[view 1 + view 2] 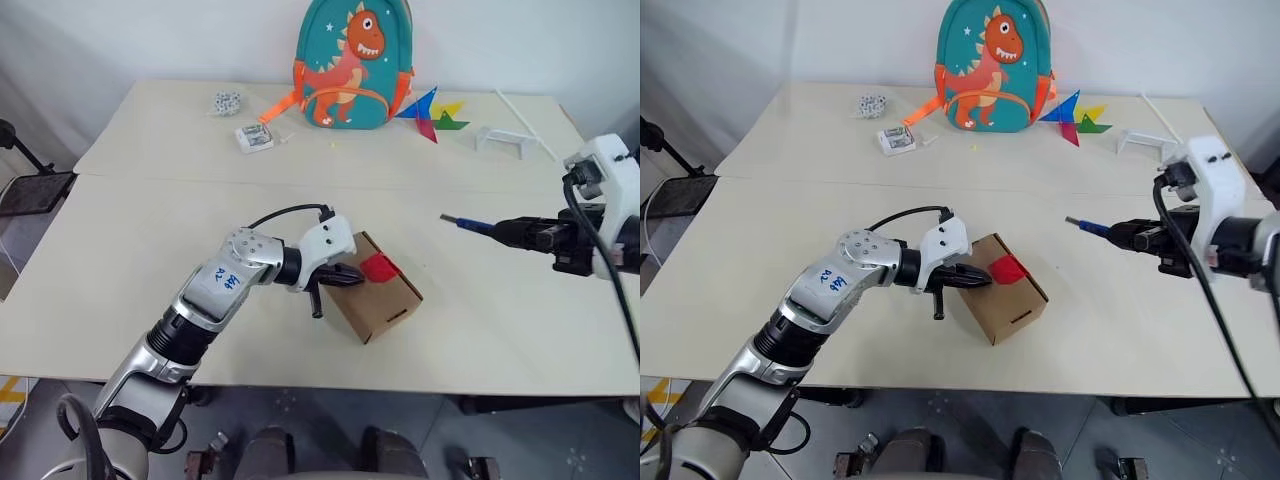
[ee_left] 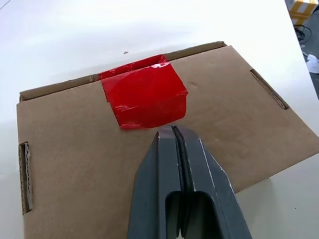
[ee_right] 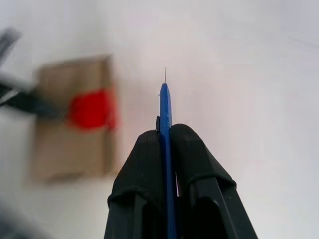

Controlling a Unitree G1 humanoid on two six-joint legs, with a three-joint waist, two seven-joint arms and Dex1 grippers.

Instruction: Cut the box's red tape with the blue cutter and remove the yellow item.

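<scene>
The left gripper (image 2: 172, 130), jaws closed, presses on the box (image 1: 385, 305) beside the red tape (image 2: 144, 97); the right gripper (image 3: 167, 132), well apart, clamps the blue cutter (image 3: 165, 107).

tool (image 3: 167, 142) clamping blue cutter (image 3: 165, 107), blurred box (image 3: 75, 119)

The left arm reaches from the lower left of the frame toward the centre, its gripper (image 1: 342, 276) closed, fingers pressed together and angled slightly downward. The right arm enters at the right edge, its gripper (image 1: 503, 231) pointing leftward, clamped around the blue cutter (image 1: 462, 221).
</scene>
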